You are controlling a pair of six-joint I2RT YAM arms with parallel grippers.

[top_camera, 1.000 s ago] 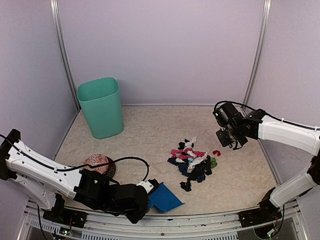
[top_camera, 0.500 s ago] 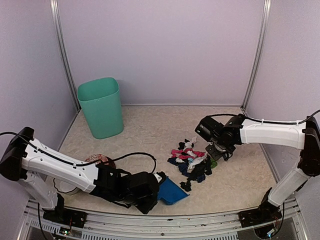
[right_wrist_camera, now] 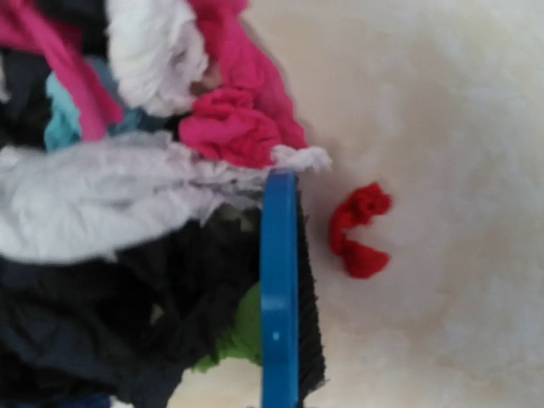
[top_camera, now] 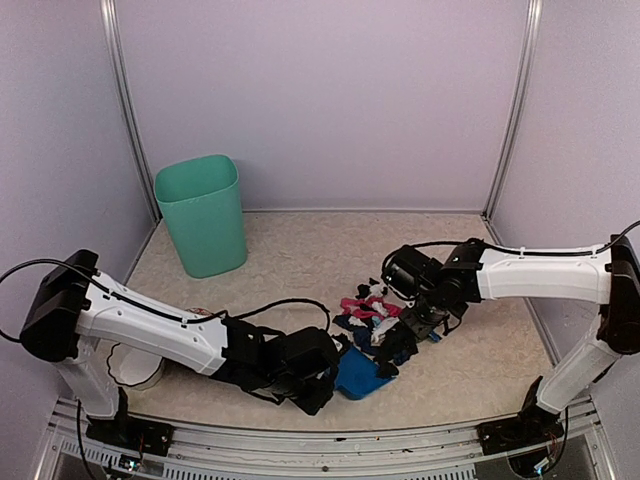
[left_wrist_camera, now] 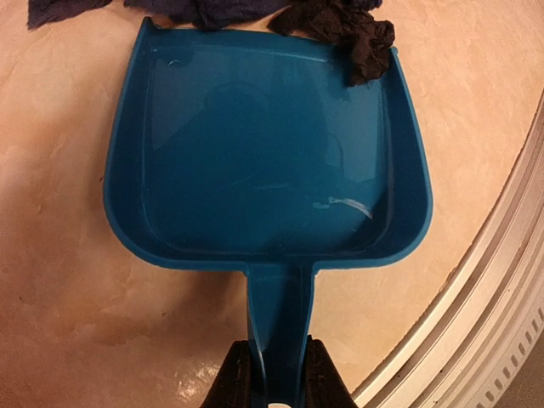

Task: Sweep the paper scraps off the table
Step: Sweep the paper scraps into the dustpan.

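The paper scraps [top_camera: 375, 318] lie heaped mid-table, mostly black with pink, white and green bits. My left gripper [left_wrist_camera: 278, 376] is shut on the handle of a blue dustpan [left_wrist_camera: 268, 153], whose front lip touches the heap's near edge. One black scrap [left_wrist_camera: 361, 41] hangs over the pan's right corner. My right gripper [top_camera: 425, 322] is at the heap's right side, shut on a small blue brush [right_wrist_camera: 279, 297]. The brush's bristles press against black and green scraps. A red scrap [right_wrist_camera: 357, 234] lies alone just right of the brush. The right fingers are out of the wrist view.
A green waste bin [top_camera: 203, 215] stands at the back left. A white round object [top_camera: 138, 368] sits partly under the left arm. The metal front rail [left_wrist_camera: 480, 314] runs close by the dustpan's right side. Walls enclose the table [top_camera: 300, 265] on three sides.
The left arm has slid the dustpan rightward up to the heap. The right arm has come left and down from open table, putting the brush against the heap's right side.
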